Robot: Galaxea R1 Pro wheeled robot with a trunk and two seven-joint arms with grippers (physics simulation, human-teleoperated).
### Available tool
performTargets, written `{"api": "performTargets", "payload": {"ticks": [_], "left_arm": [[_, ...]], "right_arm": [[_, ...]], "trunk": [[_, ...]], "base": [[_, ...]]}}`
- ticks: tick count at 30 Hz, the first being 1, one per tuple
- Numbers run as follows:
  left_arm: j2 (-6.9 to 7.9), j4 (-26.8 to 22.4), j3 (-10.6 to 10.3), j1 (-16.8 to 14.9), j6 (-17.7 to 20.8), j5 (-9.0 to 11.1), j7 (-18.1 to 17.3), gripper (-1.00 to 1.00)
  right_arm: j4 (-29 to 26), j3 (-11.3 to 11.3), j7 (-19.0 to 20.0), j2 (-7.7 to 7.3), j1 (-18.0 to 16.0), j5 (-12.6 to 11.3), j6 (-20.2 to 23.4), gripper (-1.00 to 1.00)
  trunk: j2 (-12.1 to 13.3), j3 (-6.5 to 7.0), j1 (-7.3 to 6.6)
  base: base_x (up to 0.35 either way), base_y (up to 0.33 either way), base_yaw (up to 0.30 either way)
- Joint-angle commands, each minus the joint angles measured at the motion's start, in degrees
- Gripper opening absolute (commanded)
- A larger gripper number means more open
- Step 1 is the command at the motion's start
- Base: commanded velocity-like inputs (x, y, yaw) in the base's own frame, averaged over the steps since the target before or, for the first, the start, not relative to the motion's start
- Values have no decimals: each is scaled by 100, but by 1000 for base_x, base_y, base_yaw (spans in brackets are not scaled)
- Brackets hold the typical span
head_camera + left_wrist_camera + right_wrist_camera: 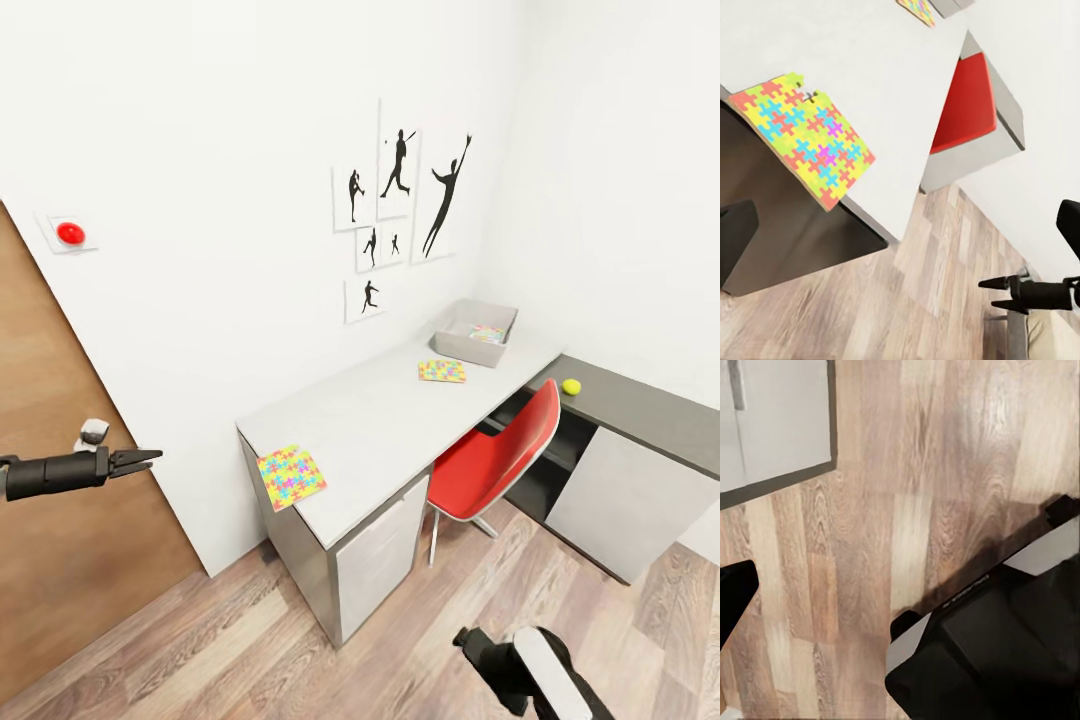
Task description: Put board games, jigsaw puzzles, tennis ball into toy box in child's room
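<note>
Holding colourful item: toy box (462,343) | jigsaw puzzle (442,371) just beside

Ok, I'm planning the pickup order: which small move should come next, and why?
Probably roll the base closer to the table and bring the left gripper toward the near jigsaw puzzle. That puzzle overhangs the table's near corner, nearest that gripper, whose fingers seem slightly parted and empty. The toy box sits at the far end.
</note>
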Motion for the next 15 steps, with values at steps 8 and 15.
{"api": "performTargets", "payload": {"ticks": [8, 15], "left_arm": [[-52, 524, -5, -6, -428, 5, -11, 100], [-336, 823, -3, 42, -779, 4, 6, 100]], "right_arm": [[1502, 11, 1661, 21, 1, 1296, -1632, 100], [1742, 20, 2356, -19, 1, 1391, -2523, 100]], "trunk": [[-13, -12, 3], [-13, -12, 3]], "base": [[0, 0, 0], [0, 0, 0]]}}
